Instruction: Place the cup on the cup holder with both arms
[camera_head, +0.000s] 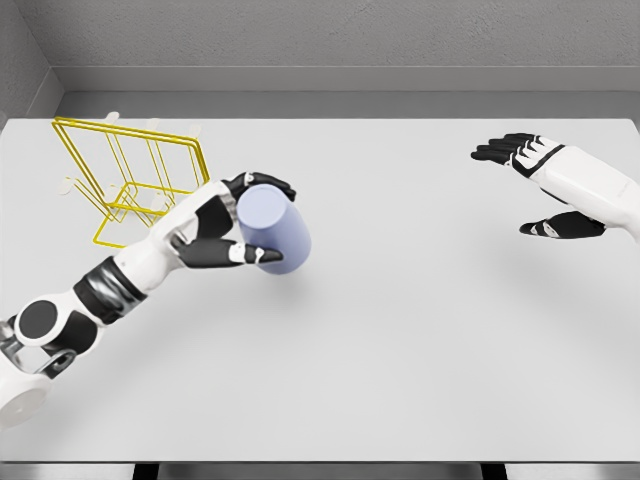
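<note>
A pale blue-grey cup (274, 228) is tilted on its side just above the white table, left of centre. My left hand (243, 222) is shut on it, black fingers over its top and thumb under its lower edge. Behind and to the left stands the yellow wire cup holder (128, 172), leaning, its frame close to my left forearm. My right hand (535, 185) hovers at the far right, open with its fingers spread and pointing left, holding nothing.
The white table (420, 340) stretches across the view, with a grey wall behind and its front edge at the bottom. Small pale pegs show on the holder's top rim (110, 118).
</note>
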